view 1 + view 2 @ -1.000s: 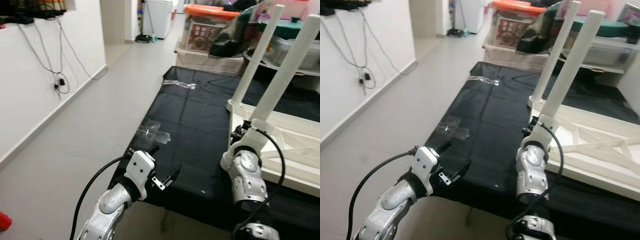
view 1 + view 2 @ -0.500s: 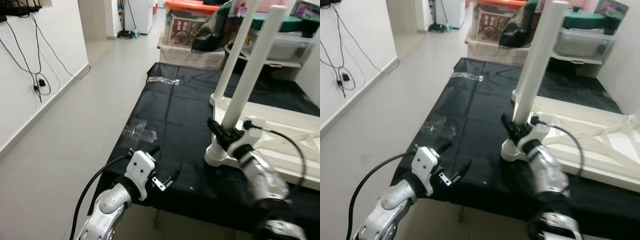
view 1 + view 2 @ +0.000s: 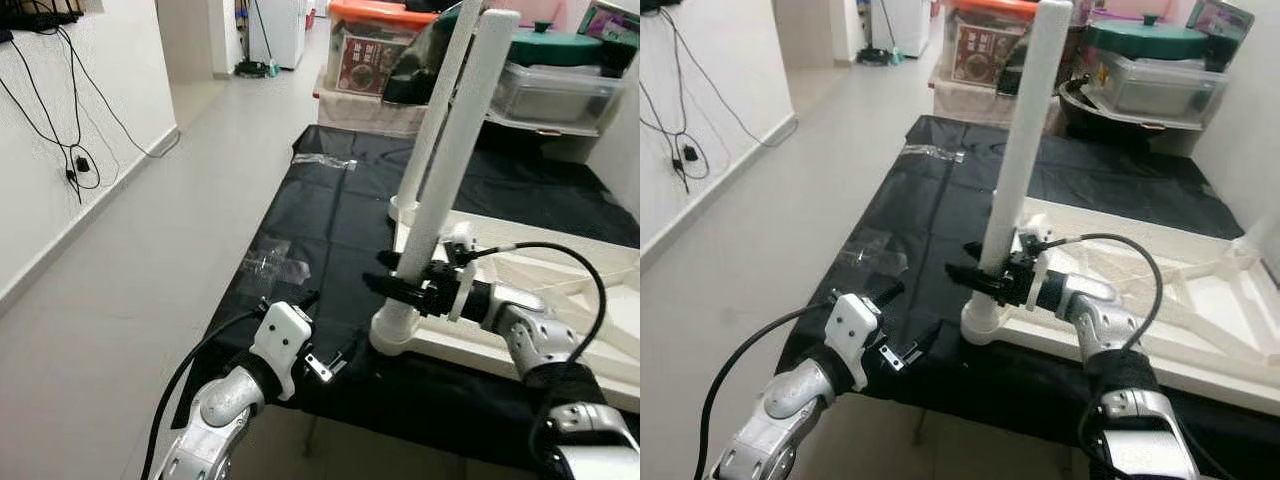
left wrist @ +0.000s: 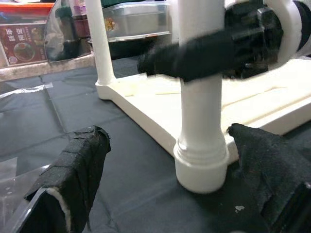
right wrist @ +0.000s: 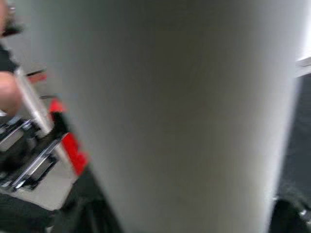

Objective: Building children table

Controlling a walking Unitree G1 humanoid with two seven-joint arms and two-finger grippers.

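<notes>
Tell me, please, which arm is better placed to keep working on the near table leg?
The right. Its gripper is already closed around the near white leg just above its socket on the upturned tabletop. The left gripper hangs open over the black mat's front edge, apart from the leg.

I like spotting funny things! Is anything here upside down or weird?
Yes: the white table lies upside down on the black cloth, its legs pointing up. The right gripper holds the near leg.
</notes>
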